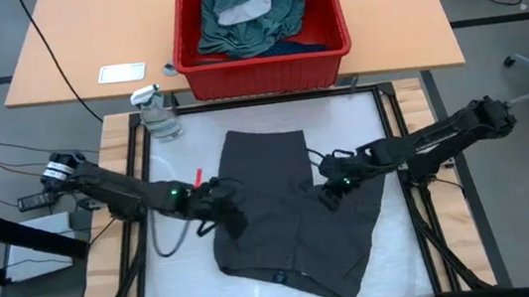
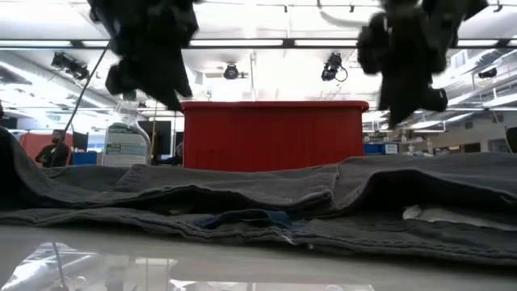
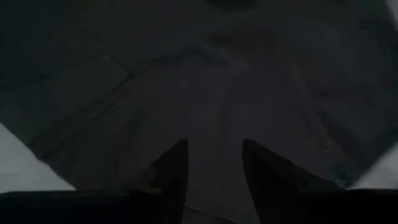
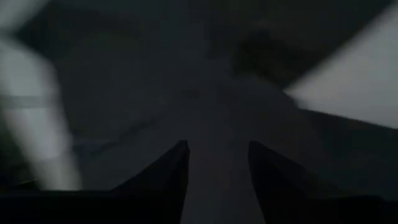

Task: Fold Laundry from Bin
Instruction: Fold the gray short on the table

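**Dark grey piece spread flat, both jaws apart over it, next fold pending**

High view: my left gripper (image 1: pixel 224 216) sits over the left edge of the dark grey soft garment (image 1: pixel 287 216), my right gripper (image 1: pixel 333 193) over its right side. The garment lies between and under both jaws, spread on the white padded work surface (image 1: pixel 361 122). Beyond both jaws stands the large red plastic bin (image 1: pixel 265 63) with the teal-green dotted T-shirt (image 1: pixel 254 15) and a white piece (image 1: pixel 247 10) heaped in it. A clear plastic spray bottle (image 1: pixel 156 113) stands off my left side, well apart.

Low view: both grippers hang above the cloth, not touching it as far as I can tell. The garment lies low and rumpled, with seam ridges and a small blue label near the front edge.

Left wrist view: my fingers (image 3: pixel 171 171) stand parted with a gap, nothing between them, grey fabric below with a seam running across.

Right wrist view: same, fingers (image 4: pixel 171 168) parted, empty, cloth underneath.

Judgement: flattening looks done and the fold itself isn't started. Next move calls for dropping both jaws to the garment's edges, pinching a single layer each side, and lifting together so it doesn't bunch.
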Controlling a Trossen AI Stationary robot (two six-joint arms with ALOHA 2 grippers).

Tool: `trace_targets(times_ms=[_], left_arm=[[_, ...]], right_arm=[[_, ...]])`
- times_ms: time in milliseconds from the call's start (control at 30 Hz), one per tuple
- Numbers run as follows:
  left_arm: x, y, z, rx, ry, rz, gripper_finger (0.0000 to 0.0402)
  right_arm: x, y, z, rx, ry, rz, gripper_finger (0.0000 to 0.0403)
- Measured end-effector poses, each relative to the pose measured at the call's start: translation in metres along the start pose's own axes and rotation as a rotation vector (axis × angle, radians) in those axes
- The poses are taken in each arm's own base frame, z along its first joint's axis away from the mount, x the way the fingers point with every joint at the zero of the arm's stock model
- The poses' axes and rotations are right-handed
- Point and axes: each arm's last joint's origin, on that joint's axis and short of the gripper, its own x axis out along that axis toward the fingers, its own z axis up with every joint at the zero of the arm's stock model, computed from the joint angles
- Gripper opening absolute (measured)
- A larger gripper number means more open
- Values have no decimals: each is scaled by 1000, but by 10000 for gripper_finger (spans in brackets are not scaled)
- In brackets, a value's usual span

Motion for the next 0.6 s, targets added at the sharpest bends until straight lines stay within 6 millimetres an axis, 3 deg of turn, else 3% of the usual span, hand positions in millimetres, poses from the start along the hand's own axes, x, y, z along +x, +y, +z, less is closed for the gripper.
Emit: trace_targets(times_ms=[133,333,467,600], left_arm=[[24,-2,-10,36,135,15,153],[44,9,-42,107,403,187,153],[36,20,-49,136,506,297,153],[17,25,-45,175,486,317,153]], right_arm=[[21,-7,-5,-24,100,-119,173],[53,8,-26,-22,263,-94,173],[72,30,-45,19,369,50,172],[76,55,-52,25,373,257,172]])
